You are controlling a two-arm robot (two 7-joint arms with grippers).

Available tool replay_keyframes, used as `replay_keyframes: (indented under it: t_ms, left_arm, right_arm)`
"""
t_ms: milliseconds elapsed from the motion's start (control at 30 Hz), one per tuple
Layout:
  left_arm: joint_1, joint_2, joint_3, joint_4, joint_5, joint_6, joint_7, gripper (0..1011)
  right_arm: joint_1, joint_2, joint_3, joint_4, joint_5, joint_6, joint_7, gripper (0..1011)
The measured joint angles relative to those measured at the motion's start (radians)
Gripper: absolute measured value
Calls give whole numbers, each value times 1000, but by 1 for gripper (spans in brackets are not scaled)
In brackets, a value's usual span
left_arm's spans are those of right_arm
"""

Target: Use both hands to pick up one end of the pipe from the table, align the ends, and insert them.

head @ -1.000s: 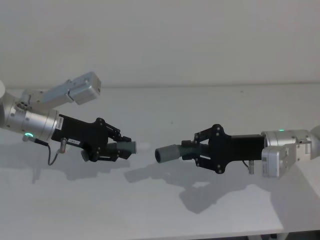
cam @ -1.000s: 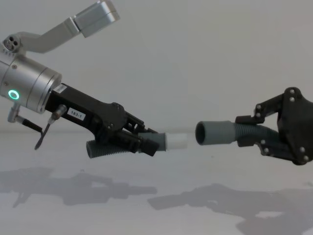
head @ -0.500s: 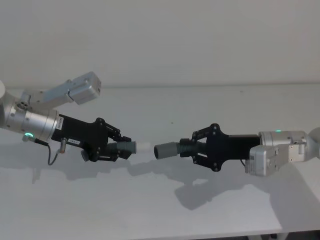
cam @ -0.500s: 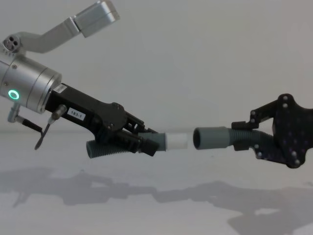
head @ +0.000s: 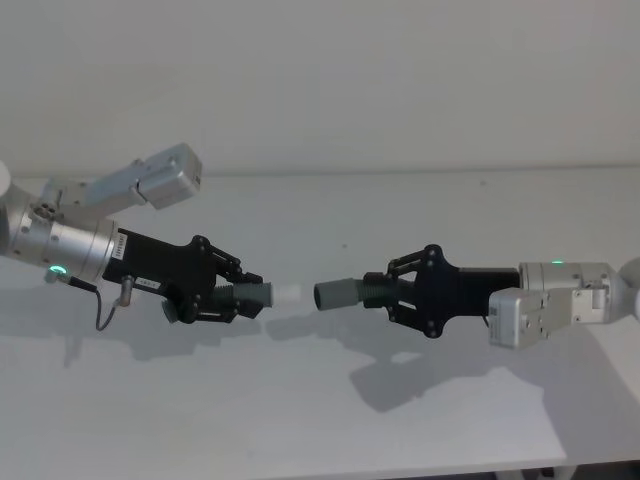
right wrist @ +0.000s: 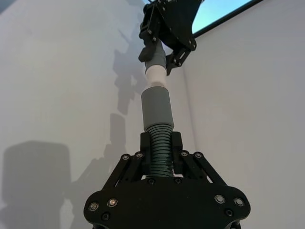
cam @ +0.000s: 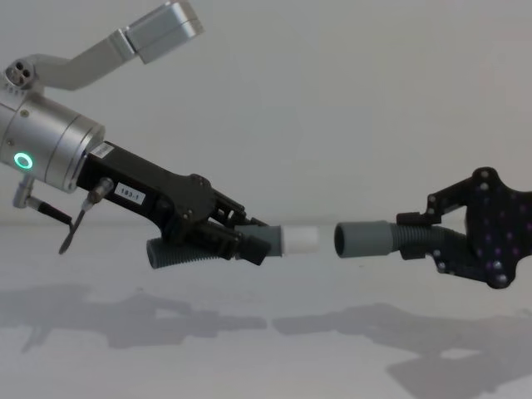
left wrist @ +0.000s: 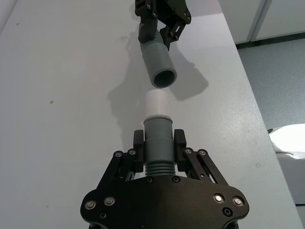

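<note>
— So, where do we stand?

— Both pieces are off the table (head: 330, 400). My left gripper (head: 232, 297) is clamped on the pipe piece with the white tip (cam: 300, 239); my right gripper (head: 392, 297) is clamped on the ribbed part of the other piece, with its grey cuff (cam: 359, 239) facing the tip.

— Mated yet?

— No. The two ends are near but apart, roughly level in the chest view. I judge pickup finished; final lining-up and insertion remain.
</note>
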Motion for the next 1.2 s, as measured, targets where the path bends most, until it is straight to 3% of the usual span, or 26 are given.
replay_keyframes:
  t_ms: [1200]
  left_arm:
    - [6, -4, -5, 1, -11, 2, 15, 332]
  right_arm:
    - [-6, 13, -8, -1, -24, 26, -49, 225]
